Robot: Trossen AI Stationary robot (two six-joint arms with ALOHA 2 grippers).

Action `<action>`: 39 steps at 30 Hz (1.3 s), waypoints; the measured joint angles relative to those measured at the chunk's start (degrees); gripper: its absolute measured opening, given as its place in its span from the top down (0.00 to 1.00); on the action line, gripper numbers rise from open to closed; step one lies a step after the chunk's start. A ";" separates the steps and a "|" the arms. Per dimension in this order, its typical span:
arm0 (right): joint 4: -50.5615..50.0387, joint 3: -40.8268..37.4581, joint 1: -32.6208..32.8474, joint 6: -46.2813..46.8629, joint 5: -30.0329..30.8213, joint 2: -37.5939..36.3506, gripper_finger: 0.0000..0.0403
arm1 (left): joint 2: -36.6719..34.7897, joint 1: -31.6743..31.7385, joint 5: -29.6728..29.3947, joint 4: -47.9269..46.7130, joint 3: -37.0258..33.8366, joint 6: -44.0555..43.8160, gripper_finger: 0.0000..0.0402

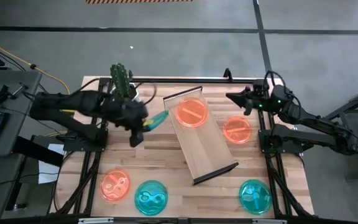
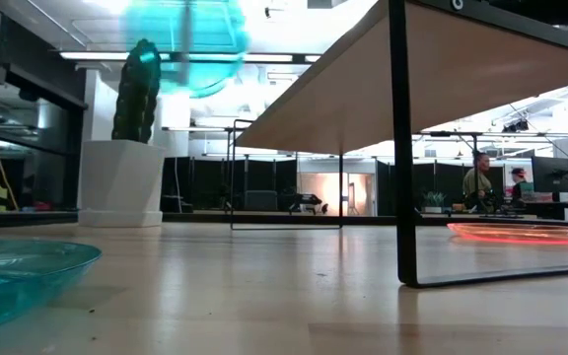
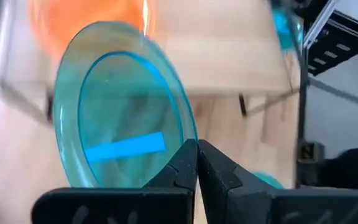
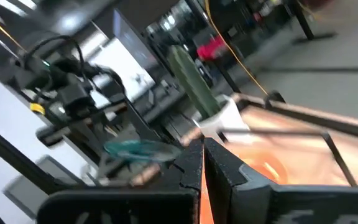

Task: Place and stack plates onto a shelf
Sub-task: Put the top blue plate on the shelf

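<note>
Three plates are orange (image 1: 191, 112), three are teal-blue (image 1: 151, 197), faintly patterned; the shelf (image 1: 207, 149) is light wood with dark rails.

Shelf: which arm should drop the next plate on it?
Left. Its gripper already grips a teal plate just beside the shelf, near the orange plate lying there. The right gripper waits near the back edge.

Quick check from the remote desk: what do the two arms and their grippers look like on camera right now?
Both arms are dark, near-black jointed links. The left arm ends in a gripper with two matte black, wedge-shaped fingers. The right arm shows small green lights near its wrist and a thin dark cable looping above; its gripper has the same black angular fingers.
</note>
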 joint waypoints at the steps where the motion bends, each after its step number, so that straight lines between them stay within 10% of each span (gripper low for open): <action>1: 1.50 0.00 0.00 0.00 -0.01 0.00 1.00 | 2.36 0.63 -0.06 0.35 2.82 3.76 1.00; 13: 6.16 0.00 -0.04 -5.23 2.86 0.00 1.00 | 29.37 3.10 4.48 9.51 26.81 48.03 1.00; 21: 6.18 0.00 -0.04 -10.17 8.23 -0.11 1.00 | 37.01 0.41 11.62 13.40 28.69 49.02 1.00; 39: 6.16 0.00 -0.02 -1.24 7.64 -0.09 1.00 | 42.78 -6.72 -3.63 10.53 28.65 50.54 0.99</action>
